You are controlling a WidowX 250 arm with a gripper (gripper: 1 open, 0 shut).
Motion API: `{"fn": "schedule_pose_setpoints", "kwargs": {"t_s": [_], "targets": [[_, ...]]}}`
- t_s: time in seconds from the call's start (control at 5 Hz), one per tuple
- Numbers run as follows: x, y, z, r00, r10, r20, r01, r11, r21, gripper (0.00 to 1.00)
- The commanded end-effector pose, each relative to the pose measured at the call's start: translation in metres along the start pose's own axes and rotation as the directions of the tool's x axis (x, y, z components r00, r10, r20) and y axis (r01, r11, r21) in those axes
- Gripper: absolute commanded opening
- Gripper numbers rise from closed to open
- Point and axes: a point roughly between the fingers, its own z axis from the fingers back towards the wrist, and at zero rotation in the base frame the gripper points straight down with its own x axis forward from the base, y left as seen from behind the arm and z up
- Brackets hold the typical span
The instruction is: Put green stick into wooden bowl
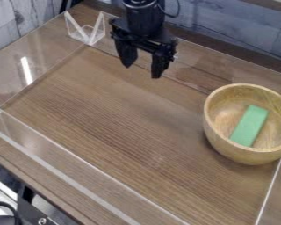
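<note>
Where the black pincer (142,60) hangs above the wooden tabletop (113,119), fingertips apart: one green stick (249,126), inside the wooden bowl (246,124), toward four o'clock from the pincer, well apart from it.

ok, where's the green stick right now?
In the camera view, at the right side of the picture: the green stick lies inside the wooden bowl, with the claw off to the upper left of it.
</note>
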Motion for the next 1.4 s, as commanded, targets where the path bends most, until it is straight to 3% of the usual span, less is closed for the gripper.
{"fn": "schedule_pose_setpoints", "kwargs": {"t_s": [0.0, 0.2, 1.0, 1.2], "targets": [[0.008, 0.001, 0.014, 0.999, 0.007, 0.049, -0.007, 1.000, -0.007, 1.00], [0.006, 0.003, 0.010, 0.999, 0.035, 0.006, -0.035, 0.999, -0.006, 1.00], [-0.005, -0.001, -0.019, 0.990, 0.010, -0.139, -0.014, 0.999, -0.029, 1.00], [-0.007, 0.002, -0.026, 0.984, -0.045, -0.174, 0.038, 0.998, -0.041, 1.00]]}}
